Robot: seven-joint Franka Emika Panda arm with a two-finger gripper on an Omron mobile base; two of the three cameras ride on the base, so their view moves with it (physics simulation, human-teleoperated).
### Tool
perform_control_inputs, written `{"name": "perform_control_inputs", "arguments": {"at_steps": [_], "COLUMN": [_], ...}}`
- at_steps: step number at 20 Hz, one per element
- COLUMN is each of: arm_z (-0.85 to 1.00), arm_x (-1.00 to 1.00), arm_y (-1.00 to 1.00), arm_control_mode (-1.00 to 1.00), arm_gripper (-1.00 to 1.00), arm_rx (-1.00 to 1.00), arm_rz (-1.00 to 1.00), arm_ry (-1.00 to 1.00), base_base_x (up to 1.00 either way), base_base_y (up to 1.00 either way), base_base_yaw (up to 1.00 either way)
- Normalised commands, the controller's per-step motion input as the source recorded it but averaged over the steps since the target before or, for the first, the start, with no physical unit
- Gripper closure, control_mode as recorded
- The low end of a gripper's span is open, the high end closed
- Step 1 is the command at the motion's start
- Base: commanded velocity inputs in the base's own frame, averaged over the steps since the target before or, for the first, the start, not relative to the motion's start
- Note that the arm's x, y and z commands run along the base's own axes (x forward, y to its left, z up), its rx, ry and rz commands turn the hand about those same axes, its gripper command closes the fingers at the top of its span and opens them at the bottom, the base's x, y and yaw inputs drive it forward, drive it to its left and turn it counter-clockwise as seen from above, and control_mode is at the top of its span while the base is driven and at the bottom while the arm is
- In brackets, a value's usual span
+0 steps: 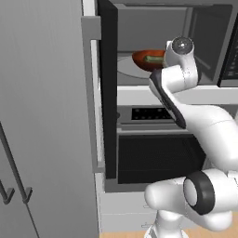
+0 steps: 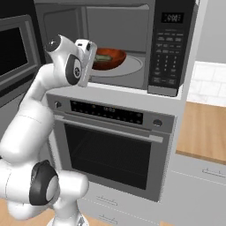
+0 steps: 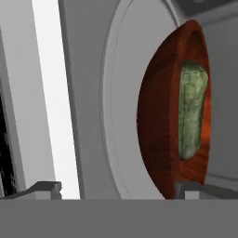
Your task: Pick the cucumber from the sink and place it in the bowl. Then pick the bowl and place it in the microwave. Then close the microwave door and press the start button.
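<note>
Both fingertips [image 3: 44,187] stood wide apart, clear of the bowl [image 3: 160,125] holding the cucumber [image 3: 190,111]; the gripper [image 3: 116,188] needed a straight retreat past the microwave door [image 1: 108,88].

Grey cabinets [image 1: 46,116], steel oven [image 2: 114,150], wooden counter [image 2: 205,130].

Reddish-brown bowl [image 3: 160,125], mottled green cucumber [image 3: 190,111], pale turntable [image 3: 118,102].
</note>
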Motion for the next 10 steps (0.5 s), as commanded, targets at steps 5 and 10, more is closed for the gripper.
{"name": "perform_control_inputs", "arguments": {"at_steps": [5,10], "arm_z": [-0.15,-0.02], "arm_x": [-0.53,-0.44], "arm_y": [-0.20,-0.26], "arm_control_mode": [-1.00,-1.00], "arm_gripper": [-1.00,-1.00], "arm_rx": [-0.21,-0.36], "arm_rz": [-0.06,-0.13], "arm_ry": [-0.13,-0.03], "base_base_x": [0.00,0.00], "base_base_y": [0.00,0.00], "base_base_yaw": [0.00,0.00]}}
